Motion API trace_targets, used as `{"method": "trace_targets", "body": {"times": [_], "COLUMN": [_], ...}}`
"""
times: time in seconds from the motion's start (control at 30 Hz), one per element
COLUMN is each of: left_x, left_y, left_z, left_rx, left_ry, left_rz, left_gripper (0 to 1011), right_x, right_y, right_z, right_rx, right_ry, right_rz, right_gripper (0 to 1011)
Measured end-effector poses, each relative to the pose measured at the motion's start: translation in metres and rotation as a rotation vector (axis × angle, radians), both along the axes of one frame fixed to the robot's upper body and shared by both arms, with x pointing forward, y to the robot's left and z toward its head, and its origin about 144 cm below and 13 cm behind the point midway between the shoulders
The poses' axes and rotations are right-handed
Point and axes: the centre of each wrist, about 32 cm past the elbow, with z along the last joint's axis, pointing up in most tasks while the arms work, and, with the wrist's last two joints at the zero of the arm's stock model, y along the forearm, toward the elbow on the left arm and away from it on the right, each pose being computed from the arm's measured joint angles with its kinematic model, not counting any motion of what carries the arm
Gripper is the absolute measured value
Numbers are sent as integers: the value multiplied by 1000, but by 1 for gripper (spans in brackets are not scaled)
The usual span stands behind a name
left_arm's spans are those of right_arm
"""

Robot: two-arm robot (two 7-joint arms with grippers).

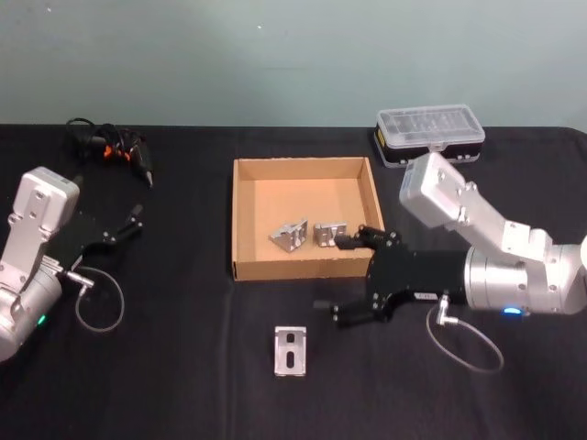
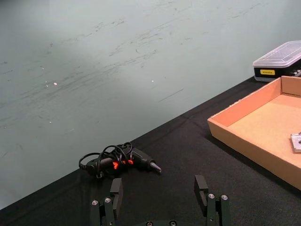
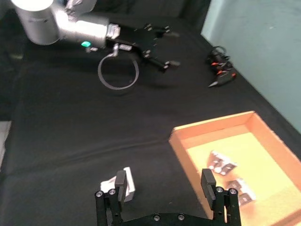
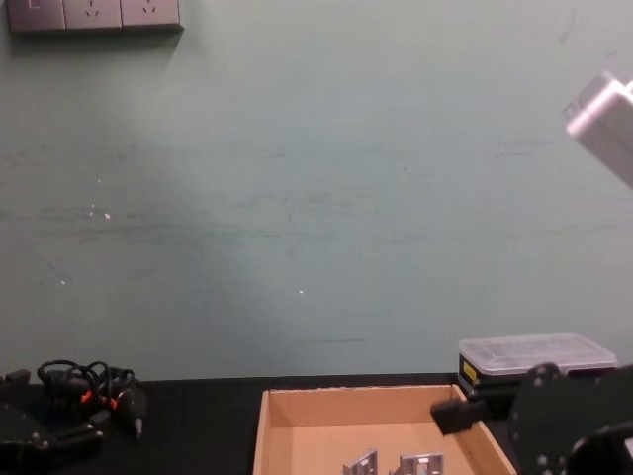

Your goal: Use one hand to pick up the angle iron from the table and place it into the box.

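Beside box [image 1: 240,220], right gripper [image 1: 330,273] wide open, empty

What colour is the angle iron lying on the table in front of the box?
Silver-grey, bare metal: the angle iron shows best in the head view.

Angle iron [image 1: 290,351], apparently upright, near box [image 1: 303,269]

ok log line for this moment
right gripper open, empty, over box front wall | left gripper open, parked left | box holds two angle irons | one angle iron on table
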Motion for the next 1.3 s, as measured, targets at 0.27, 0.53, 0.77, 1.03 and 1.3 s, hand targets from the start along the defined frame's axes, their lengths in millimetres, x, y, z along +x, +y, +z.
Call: {"method": "trace_targets", "body": {"times": [0.27,0.53,0.77,1.03,1.3], "left_x": [0,0,0,0,0], "left_y": [0,0,0,0,0], "left_z": [0,0,0,0,0], "left_rx": [0,0,0,0,0], "left_ry": [0,0,0,0,0], "left_rz": [0,0,0,0,0], "left_gripper": [1000,1000,1000,1000,1000], "right_x": [0,2,3,6,8], "right_y": [8,18,27,30,33], "right_z": [-15,-28,-35,-43,-50], "right_rx": [-49,-70,-80,-83,-79], "right_ry": [40,73,90,106,118], "right_rz": [45,66,84,83,76], "right_gripper": [1002,1002,1002,1002,1002]}}
